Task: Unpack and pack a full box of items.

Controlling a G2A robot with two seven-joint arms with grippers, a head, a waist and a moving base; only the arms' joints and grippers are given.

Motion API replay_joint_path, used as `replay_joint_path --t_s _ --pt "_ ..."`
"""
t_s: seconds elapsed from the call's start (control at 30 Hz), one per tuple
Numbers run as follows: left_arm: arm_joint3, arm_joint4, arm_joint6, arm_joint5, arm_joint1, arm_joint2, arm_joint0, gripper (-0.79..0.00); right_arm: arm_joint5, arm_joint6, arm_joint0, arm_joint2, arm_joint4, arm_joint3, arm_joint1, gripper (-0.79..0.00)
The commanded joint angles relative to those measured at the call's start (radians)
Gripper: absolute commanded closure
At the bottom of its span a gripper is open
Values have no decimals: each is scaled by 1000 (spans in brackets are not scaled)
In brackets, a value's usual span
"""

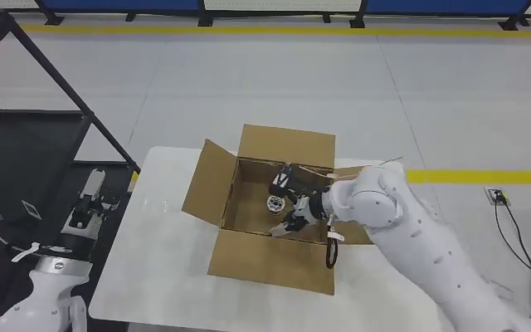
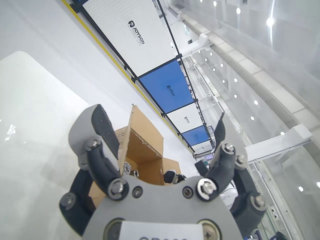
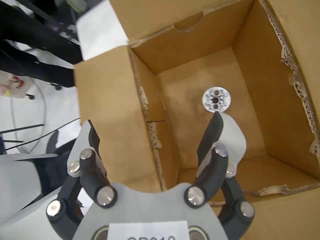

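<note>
Right pincer over the box, disc just past its inside fingertip.

Right pincer (image 3: 152, 121) is wide open and empty, and appears to straddle a side wall of the open brown cardboard box (image 3: 190, 51), one finger in, one out. The small round silver metal disc with holes (image 3: 216, 99) lies flat on the box floor just beyond the inside finger; it's round, so there's no long axis to align. Left pincer (image 2: 160, 113) is open and empty beside the white table (image 1: 166, 249), well apart from the box. The right arm is nearer.

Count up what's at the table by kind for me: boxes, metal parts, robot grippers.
Brown cardboard box, flaps open: 1
Round silver metal disc with holes, inside the box: 1
Robot grippers: 2, left gripper and right gripper, both open
Total: 4
</note>
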Motion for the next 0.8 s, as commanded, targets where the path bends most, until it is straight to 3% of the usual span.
replay_joint_path --t_s 0.0,0.1,0.5,0.77 --pt "-8 -24 -4 2 1 -7 16 -785 52 -36 51 -94 -66 71 -36 -785" --pt "-8 -24 -4 2 1 -7 16 -785 77 -66 111 -159 -68 196 -80 -785" --pt "-8 -24 -4 2 1 -7 16 -785 91 -73 103 -170 -98 200 -81 -785" --pt "-8 -24 -4 2 1 -7 16 -785 162 -152 130 -255 -263 355 -132 -785"
